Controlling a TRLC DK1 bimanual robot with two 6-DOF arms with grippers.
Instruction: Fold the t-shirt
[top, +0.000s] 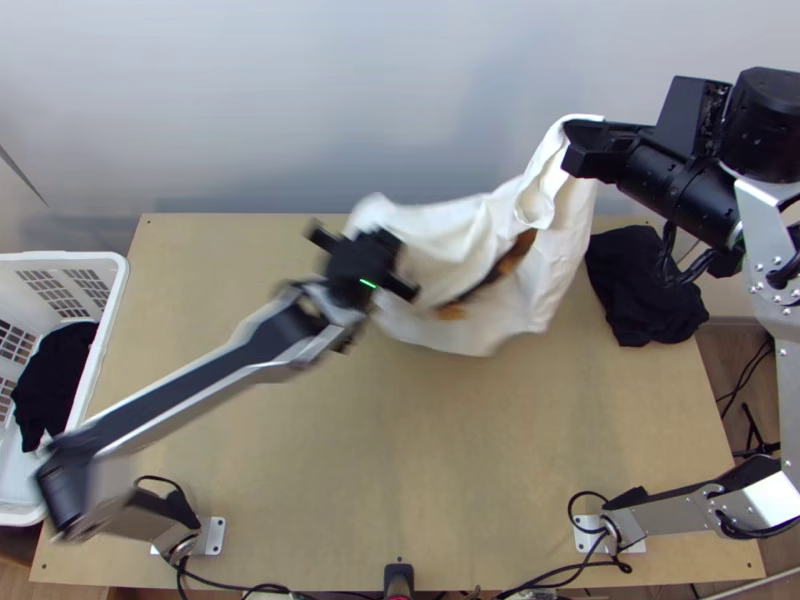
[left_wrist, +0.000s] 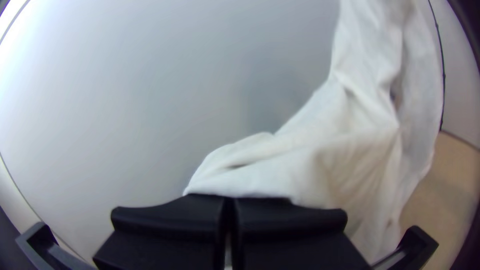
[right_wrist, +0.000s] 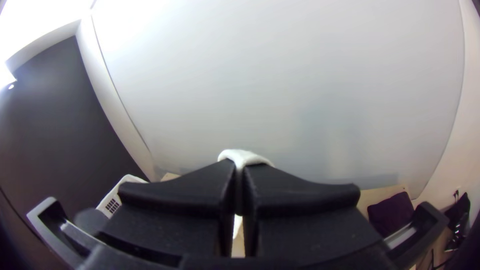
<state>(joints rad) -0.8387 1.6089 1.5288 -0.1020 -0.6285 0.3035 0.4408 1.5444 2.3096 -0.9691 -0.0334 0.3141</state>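
Note:
The white t-shirt (top: 440, 230) hangs bunched and creased between both grippers above the table's far part, with a brown-orange patch on its lower side. My left gripper (top: 378, 252), blurred, is at the shirt's left end. My right gripper (top: 582, 150) holds the other end higher up, at the upper right. In the left wrist view the t-shirt (left_wrist: 350, 135) rises from my left gripper (left_wrist: 229, 200), whose fingers are shut on its edge. Between the closed fingers of my right gripper (right_wrist: 240, 169) a small fold of the t-shirt (right_wrist: 242, 156) sticks out.
A white basket (top: 108, 330) with dark cloth (top: 55, 380) inside stands at the left edge. Black cloth (top: 645, 285) lies bunched at the table's far right. A pale wall (top: 300, 100) rises behind the table (top: 400, 450). The near middle of the tabletop is bare.

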